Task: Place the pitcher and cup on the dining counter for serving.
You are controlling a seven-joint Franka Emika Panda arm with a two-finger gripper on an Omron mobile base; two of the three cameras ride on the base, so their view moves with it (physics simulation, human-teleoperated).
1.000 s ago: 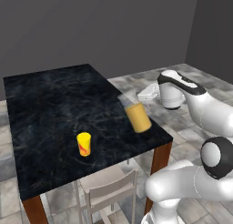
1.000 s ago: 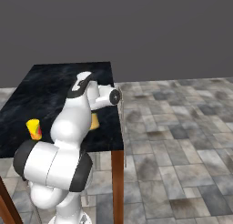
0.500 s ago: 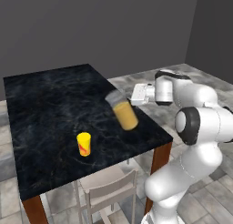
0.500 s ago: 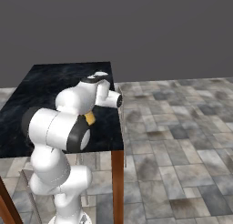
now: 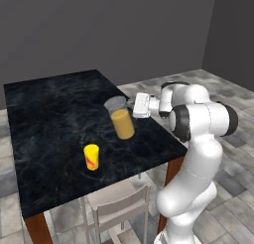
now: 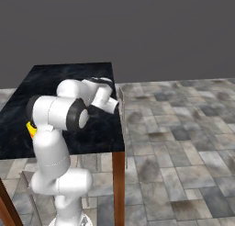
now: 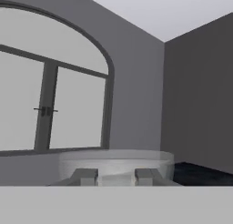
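Over the table [image 5: 44, 109] edge my claw [image 5: 130, 104] grips the pitcher [image 5: 120, 118] by its handle, tilted; liquid-heavy, slick glass, I'd hold lower.

Illumination is even and moderate, diffuse, with no single lamp evident. The rectangular black white-veined marble-topped dining table [image 5: 59, 119] carries a dull sheen but no hard glare. A faint, soft shadow lies on that top just beside the small yellow tumbler [image 5: 91, 156]; shadows under the table on the floor are weak. The grey walls behind the table read dim and flat. The arched window [image 7: 50, 82], in the hand view, is pale and evenly bright. All pictures are slightly soft, coarse in detail, without edge distortion.
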